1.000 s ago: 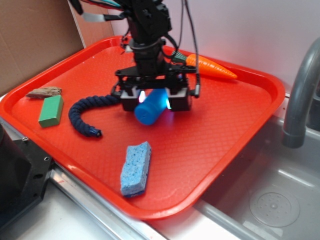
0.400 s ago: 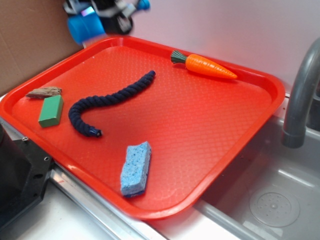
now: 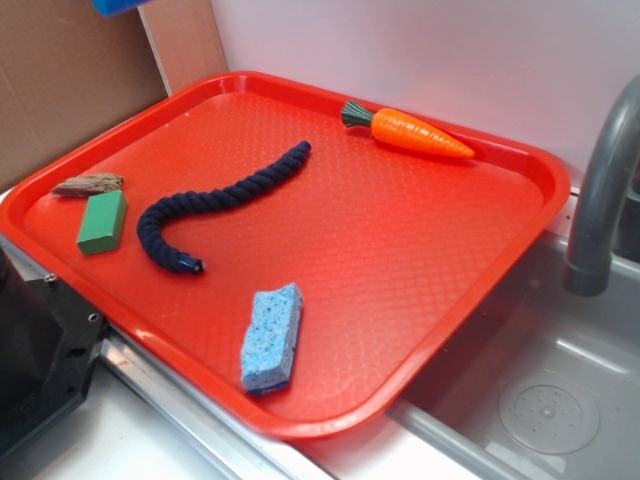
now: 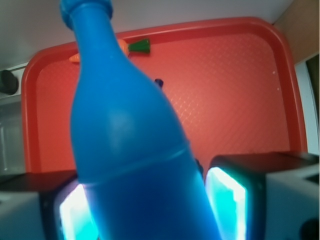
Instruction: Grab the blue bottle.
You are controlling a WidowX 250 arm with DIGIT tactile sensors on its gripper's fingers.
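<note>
In the wrist view the blue bottle [image 4: 130,145] fills the middle, neck pointing away, held between my gripper's [image 4: 150,210] two glowing pads [image 4: 227,197]. The gripper is shut on its body and holds it high above the red tray [image 4: 230,85]. In the exterior view only a sliver of the blue bottle [image 3: 120,6] shows at the top left edge; the gripper itself is out of that frame.
On the red tray [image 3: 520,200] lie a toy carrot [image 3: 410,130] at the back, a dark navy rope [image 3: 215,200], a speckled light-blue sponge [image 3: 272,335], a green block [image 3: 102,221] and a wood piece [image 3: 88,184]. A sink and grey faucet [image 3: 600,200] stand right.
My gripper has lifted the blue bottle off the tray's middle and carried it up and to the back left, nearly out of the exterior view. The rope it covered now shows whole.
</note>
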